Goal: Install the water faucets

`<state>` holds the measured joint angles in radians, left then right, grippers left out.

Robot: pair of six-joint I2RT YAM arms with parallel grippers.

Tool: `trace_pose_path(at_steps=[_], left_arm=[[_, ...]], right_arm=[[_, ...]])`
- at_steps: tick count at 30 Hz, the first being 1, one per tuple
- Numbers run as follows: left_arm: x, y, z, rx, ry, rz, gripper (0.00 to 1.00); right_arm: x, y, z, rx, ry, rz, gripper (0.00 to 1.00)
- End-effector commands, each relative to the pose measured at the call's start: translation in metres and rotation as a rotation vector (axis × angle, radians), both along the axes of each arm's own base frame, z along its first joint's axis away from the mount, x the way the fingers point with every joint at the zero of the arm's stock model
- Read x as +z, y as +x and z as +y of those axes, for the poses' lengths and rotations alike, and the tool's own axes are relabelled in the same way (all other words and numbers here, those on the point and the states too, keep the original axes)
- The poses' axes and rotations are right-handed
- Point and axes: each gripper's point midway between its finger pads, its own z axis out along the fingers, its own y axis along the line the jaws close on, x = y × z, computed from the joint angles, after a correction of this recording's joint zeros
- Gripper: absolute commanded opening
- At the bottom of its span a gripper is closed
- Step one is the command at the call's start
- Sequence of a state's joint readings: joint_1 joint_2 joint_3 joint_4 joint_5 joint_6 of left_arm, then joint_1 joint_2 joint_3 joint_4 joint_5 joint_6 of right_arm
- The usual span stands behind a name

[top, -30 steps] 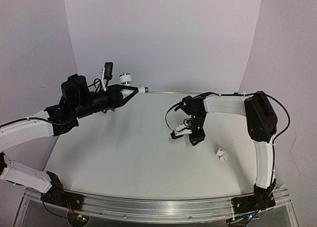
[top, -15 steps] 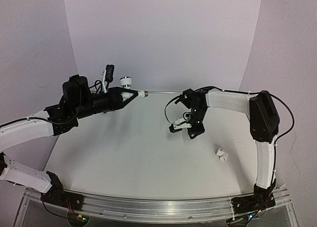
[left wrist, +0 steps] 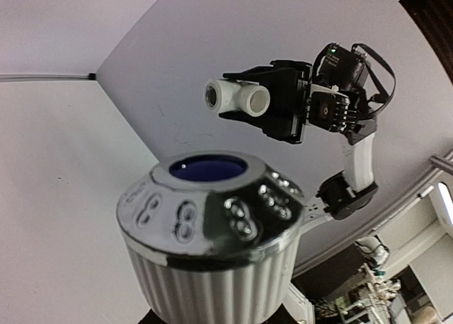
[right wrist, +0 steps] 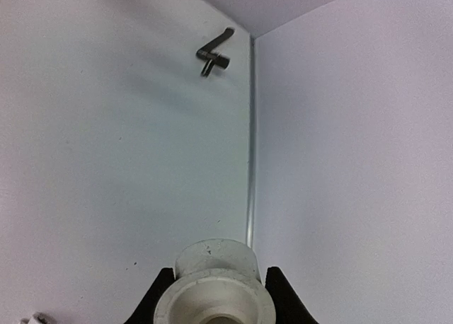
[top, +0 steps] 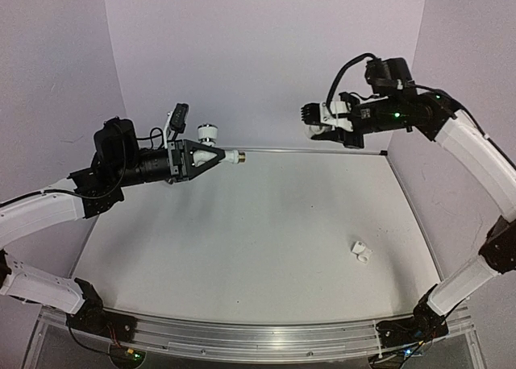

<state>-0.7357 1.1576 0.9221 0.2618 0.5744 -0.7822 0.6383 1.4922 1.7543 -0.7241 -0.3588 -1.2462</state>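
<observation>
1 tap body point(top: 208, 133); 2 white fittings point(left wrist: 237, 97), 1 inside the right gripper point(left wrist: 263, 97), the other fitting point(top: 360, 251) well below it; 1 dark crank bar point(right wrist: 212, 55).

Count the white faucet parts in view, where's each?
3. A tap body held in the left gripper. A short fitting held in the right gripper, raised at far right. A small fitting lying on the table, near right. No others visible.
</observation>
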Motion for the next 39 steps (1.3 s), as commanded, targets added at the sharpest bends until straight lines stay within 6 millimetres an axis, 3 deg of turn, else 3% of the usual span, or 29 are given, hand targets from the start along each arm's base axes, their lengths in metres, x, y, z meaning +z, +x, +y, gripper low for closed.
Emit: trace_pose_path(at_steps=[1,7,12,17,22,39], left_arm=[[0.071,-0.04,0.006,-0.192,-0.188,-0.096,0.0],[0.088,-0.053,0.006,-0.291,-0.275,-0.046,0.0],[0.091,-0.054,0.008,-0.31,-0.319,0.03,0.0],[0.086,-0.051,0.004,-0.296,-0.329,0.107,0.0],[0.08,-0.06,-0.015,-0.34,-0.298,0.135,0.0],[0.077,-0.089,-0.044,-0.467,-0.27,0.14,0.0]], right_arm=[[0.036,-0.032,0.01,0.166,0.112,-0.203,0.09],[0.062,-0.087,0.013,0.33,0.187,-0.51,0.06],[0.063,-0.11,0.02,0.395,0.19,-0.746,0.05],[0.063,-0.124,0.029,0.441,0.182,-0.985,0.0],[0.065,-0.132,0.039,0.463,0.186,-1.129,0.0],[0.04,-0.161,0.05,0.662,0.123,-1.35,0.0]])
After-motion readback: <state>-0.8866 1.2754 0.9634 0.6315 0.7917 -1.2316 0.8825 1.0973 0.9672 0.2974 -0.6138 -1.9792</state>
